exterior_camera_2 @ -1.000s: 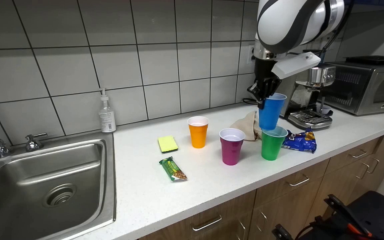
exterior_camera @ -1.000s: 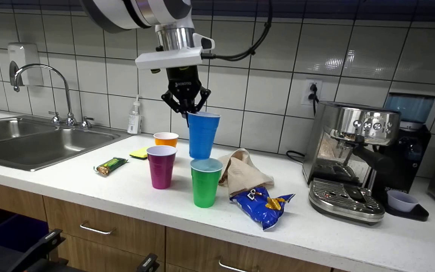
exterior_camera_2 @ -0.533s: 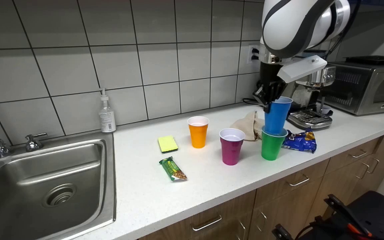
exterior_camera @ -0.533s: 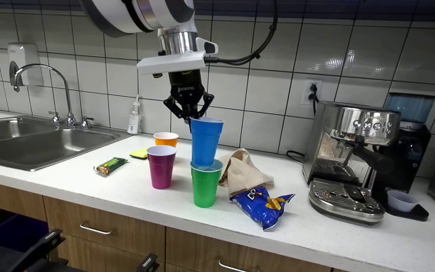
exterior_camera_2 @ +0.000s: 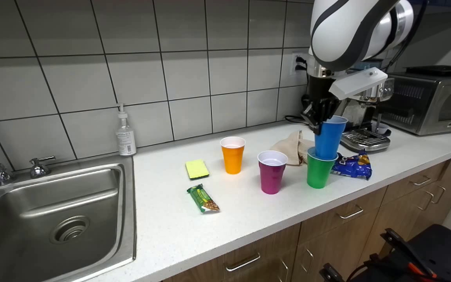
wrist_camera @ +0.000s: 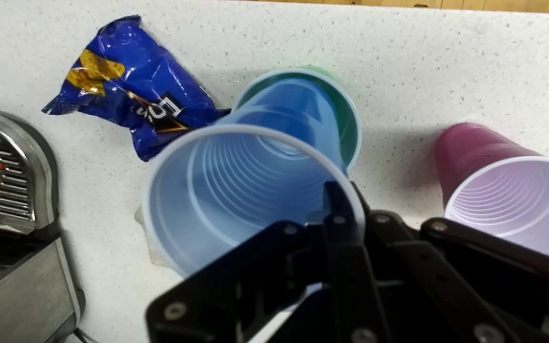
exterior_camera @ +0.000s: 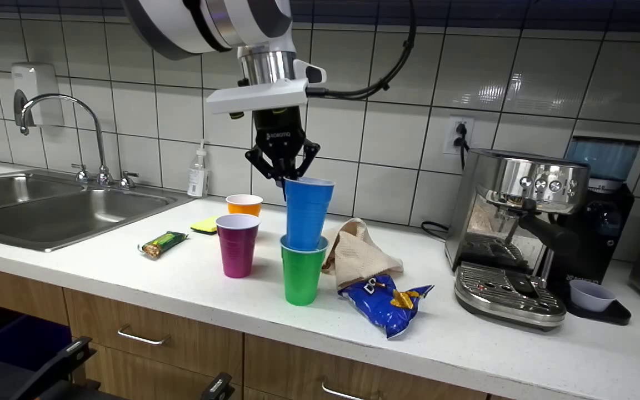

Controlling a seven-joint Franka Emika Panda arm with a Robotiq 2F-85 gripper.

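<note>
1. A tapered blue plastic cup (exterior_camera: 309,214) has its base inside a tapered green plastic cup (exterior_camera: 303,278).
2. The black gripper (wrist_camera: 347,197) pinches the blue cup's wall at the rim.
3. A crumpled, glossy blue bag (exterior_camera: 389,305) lies nearby on the white tabletop (exterior_camera_2: 174,235).

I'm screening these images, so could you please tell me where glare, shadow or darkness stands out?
In an exterior view, glare on the wall tiles and reflections on the espresso machine; in the wrist view, highlights on the blue snack bag, soft shadow beside the magenta cup, and a very dark end effector holding the blue cup.
</note>
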